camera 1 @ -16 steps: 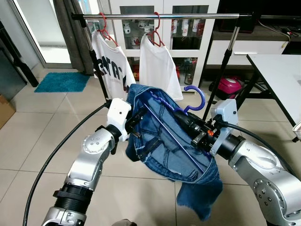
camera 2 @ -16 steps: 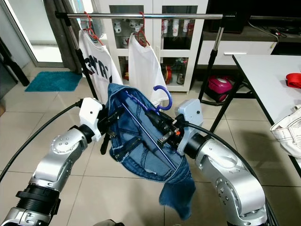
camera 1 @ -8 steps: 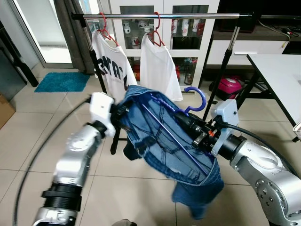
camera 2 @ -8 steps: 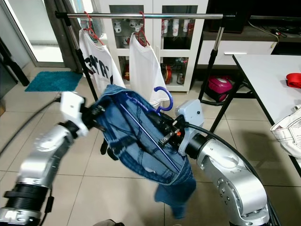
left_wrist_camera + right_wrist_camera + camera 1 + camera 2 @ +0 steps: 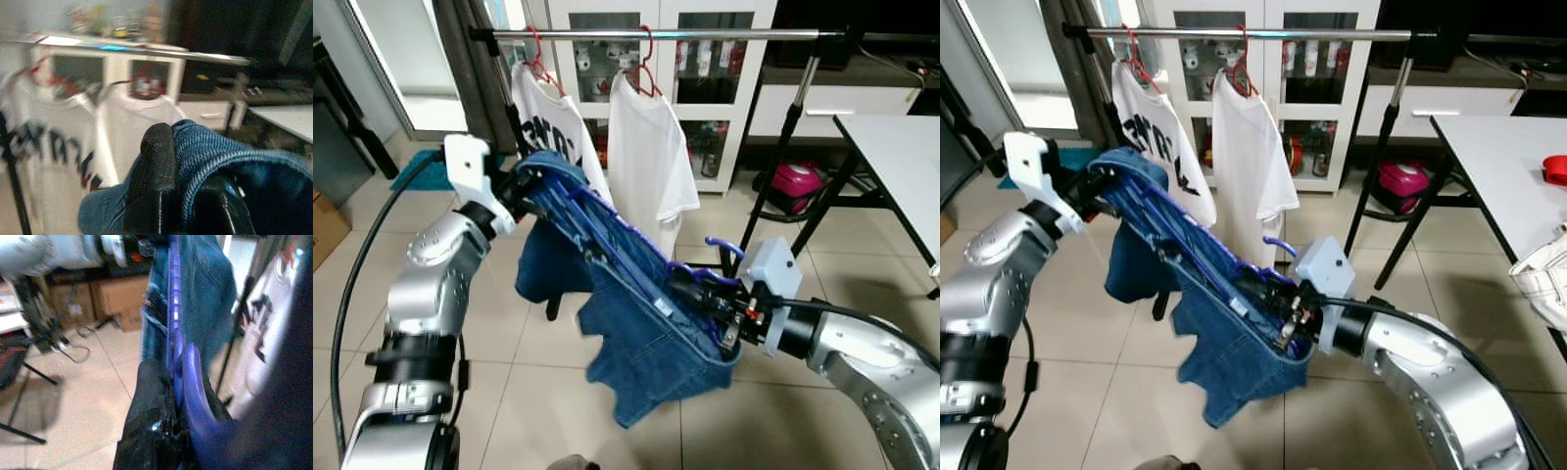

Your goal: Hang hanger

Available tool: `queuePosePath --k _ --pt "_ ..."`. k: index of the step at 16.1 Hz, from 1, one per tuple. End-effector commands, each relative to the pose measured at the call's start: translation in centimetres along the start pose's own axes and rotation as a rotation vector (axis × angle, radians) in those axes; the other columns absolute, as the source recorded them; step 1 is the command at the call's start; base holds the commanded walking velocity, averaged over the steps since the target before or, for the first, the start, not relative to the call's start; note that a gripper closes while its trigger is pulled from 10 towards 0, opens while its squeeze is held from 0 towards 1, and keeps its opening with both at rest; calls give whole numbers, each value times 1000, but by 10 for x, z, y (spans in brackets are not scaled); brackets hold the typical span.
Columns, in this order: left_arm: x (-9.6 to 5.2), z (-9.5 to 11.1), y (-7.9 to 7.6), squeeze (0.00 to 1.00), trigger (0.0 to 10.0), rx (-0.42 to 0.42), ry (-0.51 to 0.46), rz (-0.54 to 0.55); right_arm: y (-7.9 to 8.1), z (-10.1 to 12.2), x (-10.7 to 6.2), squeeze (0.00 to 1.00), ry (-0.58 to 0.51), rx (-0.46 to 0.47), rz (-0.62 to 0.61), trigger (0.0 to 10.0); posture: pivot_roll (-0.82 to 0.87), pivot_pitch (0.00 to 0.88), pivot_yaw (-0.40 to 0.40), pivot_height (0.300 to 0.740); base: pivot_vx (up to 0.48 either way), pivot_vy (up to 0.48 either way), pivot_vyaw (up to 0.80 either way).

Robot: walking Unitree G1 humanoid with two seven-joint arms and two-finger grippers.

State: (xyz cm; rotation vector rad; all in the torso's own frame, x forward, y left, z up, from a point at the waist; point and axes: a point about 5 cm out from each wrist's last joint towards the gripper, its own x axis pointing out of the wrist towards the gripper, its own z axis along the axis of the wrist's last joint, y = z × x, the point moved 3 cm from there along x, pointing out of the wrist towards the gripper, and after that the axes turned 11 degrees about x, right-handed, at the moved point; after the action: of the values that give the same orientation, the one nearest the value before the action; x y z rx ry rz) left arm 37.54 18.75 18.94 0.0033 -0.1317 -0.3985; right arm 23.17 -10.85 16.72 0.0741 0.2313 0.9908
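A purple hanger (image 5: 607,257) carries blue denim jeans (image 5: 636,343) and slants from upper left down to lower right between my arms. My left gripper (image 5: 521,182) is shut on the jeans' upper end, seen up close as denim (image 5: 215,156) between its fingers (image 5: 154,181). My right gripper (image 5: 697,299) is shut on the hanger near its hook (image 5: 732,257); the purple hanger (image 5: 188,382) lies against its fingers (image 5: 151,416). The steel rail (image 5: 734,34) runs across above, well above the hook.
Two white T-shirts (image 5: 646,157) hang on red hangers at the rail's left half. The rack's black legs (image 5: 773,176) stand behind my right arm. A white table (image 5: 901,157) is to the right, a glass cabinet (image 5: 626,69) behind, a teal mat (image 5: 416,171) far left.
My left gripper has lifted and swung up-left with the jeans' end, while my right gripper stayed at about the same height, so the hanger now slants steeply. The hook is lower than before.
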Motion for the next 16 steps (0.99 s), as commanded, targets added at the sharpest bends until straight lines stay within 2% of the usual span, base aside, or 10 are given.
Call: queuePosePath --k 1,5,7,8,9,12,13,14,15,16 --pt "-2 7 25 0 0 -72 -22 132 6 -1 -7 0 13 11 52 0 -133 0 92 740 0 0 0" --pt "4 -8 15 0 0 -118 38 87 11 1 -8 0 -18 33 74 0 -135 0 97 740 0 0 0" --pt "1 -28 -19 0 0 -95 151 -96 -25 22 -4 0 -183 56 -195 0 -136 0 101 740 0 0 0" --pt "-2 -31 -30 0 0 -79 168 -168 -34 27 -4 0 -234 67 -257 0 -135 0 101 740 0 0 0" --pt "-10 -34 -55 0 0 -55 174 -306 -51 40 -6 0 -386 146 -385 0 -134 0 99 740 0 0 0" --pt "-22 -38 -77 0 0 -28 196 -411 -68 40 -13 0 -532 263 -553 0 -126 0 92 740 0 0 0" --pt "-24 -39 -76 0 0 -29 195 -393 -70 33 -13 0 -505 265 -595 0 -123 0 90 740 0 0 0" --pt "-25 -39 -70 0 0 -24 186 -330 -72 19 -10 0 -411 256 -646 9843 -120 0 86 740 0 0 0" --pt "-27 -40 -58 0 118 2 175 -196 -68 2 -8 0 -290 217 -677 10000 -122 0 80 740 0 0 0" --pt "-29 -41 -53 0 10000 18 177 -134 -66 -7 -9 0 -247 246 -700 10000 -124 0 80 740 0 0 0"
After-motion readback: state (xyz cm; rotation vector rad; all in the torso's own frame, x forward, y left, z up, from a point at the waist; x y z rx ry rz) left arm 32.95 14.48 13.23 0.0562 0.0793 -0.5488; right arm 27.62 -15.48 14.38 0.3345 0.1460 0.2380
